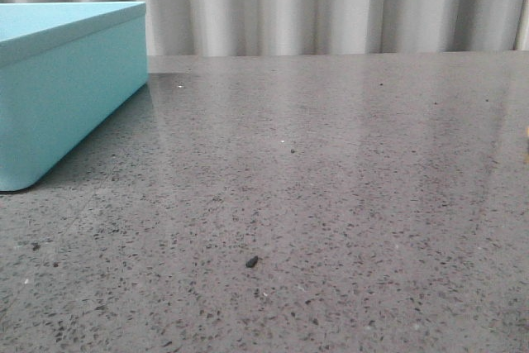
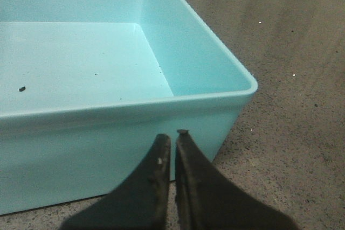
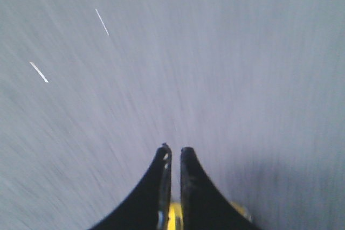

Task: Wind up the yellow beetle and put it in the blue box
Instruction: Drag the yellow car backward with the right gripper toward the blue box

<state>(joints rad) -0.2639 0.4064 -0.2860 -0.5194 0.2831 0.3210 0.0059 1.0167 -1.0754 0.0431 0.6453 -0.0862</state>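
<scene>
Beetle (image 3: pixel 173 212), yellow, shows only as a sliver between the right gripper (image 3: pixel 173 154) fingers (wrist view heavily streaked), apparently pinched low in the jaws for carrying. Fingertips stand nearly together with a narrow slit between. Blue box (image 2: pixel 161 106) sits open and unloaded on the speckled table (image 1: pixel 331 204), presumably awaiting the car. Left gripper (image 2: pixel 172 138) hangs just outside the box wall, nearly closed, holding nothing.
</scene>
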